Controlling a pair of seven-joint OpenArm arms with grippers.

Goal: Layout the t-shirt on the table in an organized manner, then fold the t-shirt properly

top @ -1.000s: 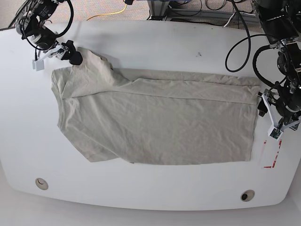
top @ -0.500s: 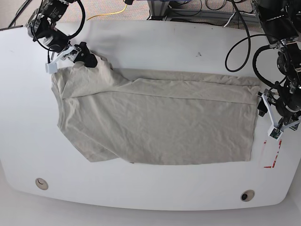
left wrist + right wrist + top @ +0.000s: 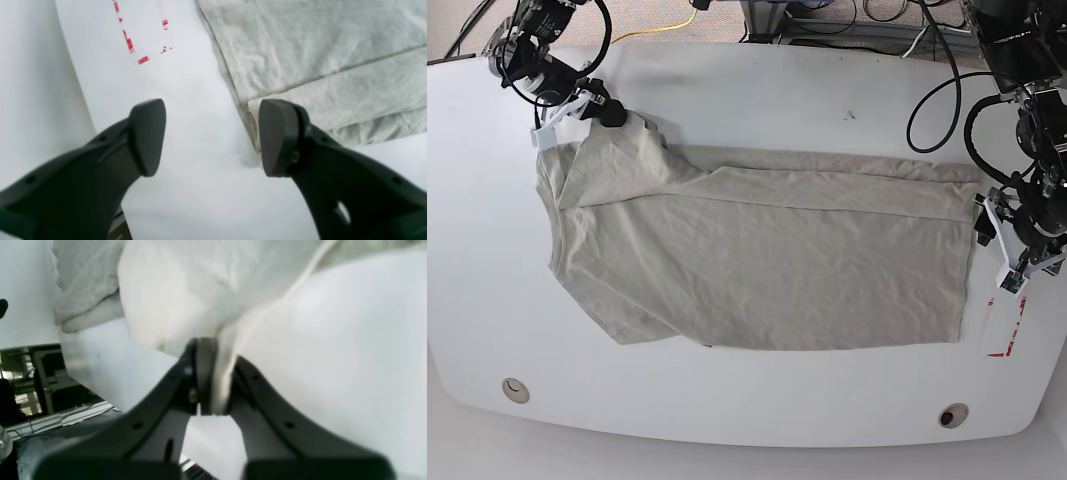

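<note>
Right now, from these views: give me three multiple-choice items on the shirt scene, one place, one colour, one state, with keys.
1. Where is the right gripper?
A. at the t-shirt's sleeve corner, base view's upper left
B. over the red mark
C. above the round hole at the front edge

2. What colour is the outlined mark on the table?
A. blue
B. red
C. green

3. What state is the left gripper in?
A. shut on the hem
B. shut on nothing
C. open beside the hem

Key: 1 A, the base view shows it at that corner, and the right wrist view shows cloth pinched there. 2 B, red dashes show in the left wrist view. 3 C, its fingers stand apart over bare table.
</note>
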